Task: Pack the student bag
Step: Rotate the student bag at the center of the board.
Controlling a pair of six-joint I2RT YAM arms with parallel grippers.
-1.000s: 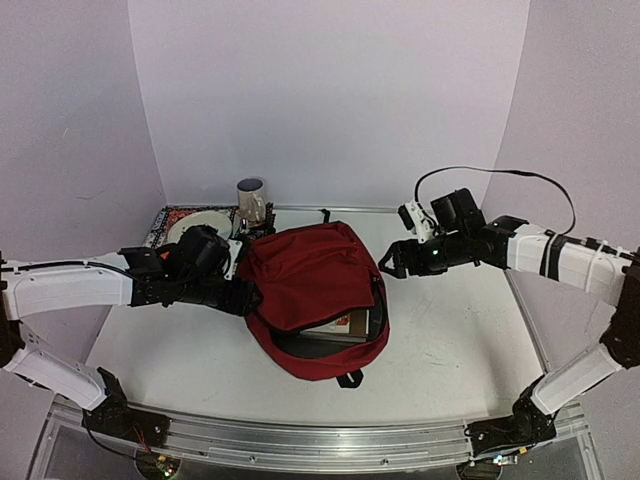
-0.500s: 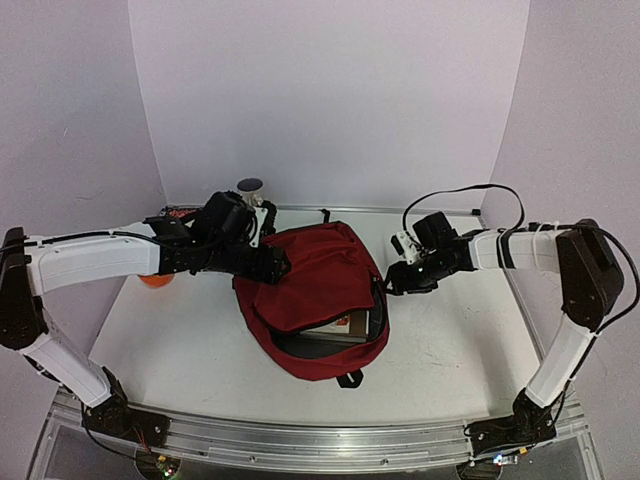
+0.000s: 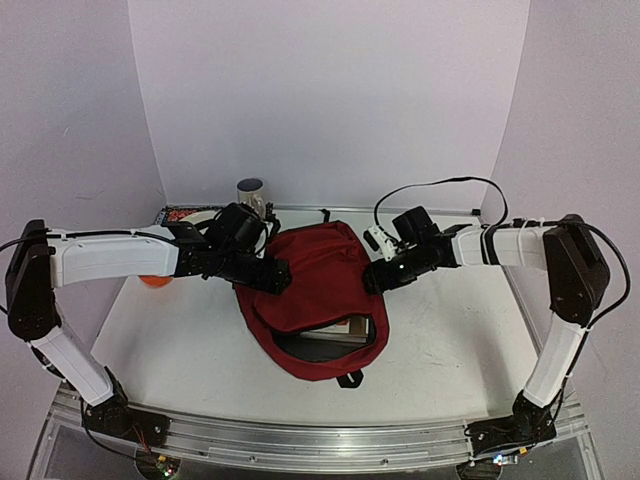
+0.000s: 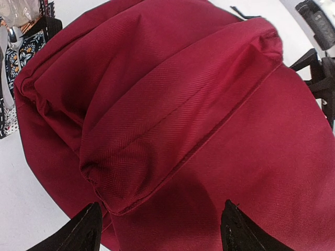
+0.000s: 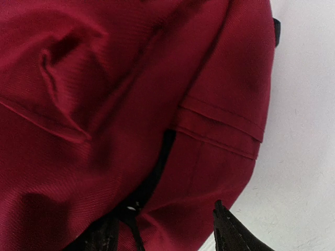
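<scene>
Left fingers (image 4: 84, 232) and right fingers (image 5: 229, 231) flank student bag (image 3: 315, 275).

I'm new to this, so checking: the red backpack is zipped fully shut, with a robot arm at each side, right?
Not shut: the top view shows the student bag gaping open at its near side, a flat item inside. The left arm and right arm do flank it.

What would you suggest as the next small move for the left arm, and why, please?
Probably lower the left tool and close it on the raised fold of the bag: its jaws stand open astride that fold, and the right tool hangs open over the zip.
</scene>
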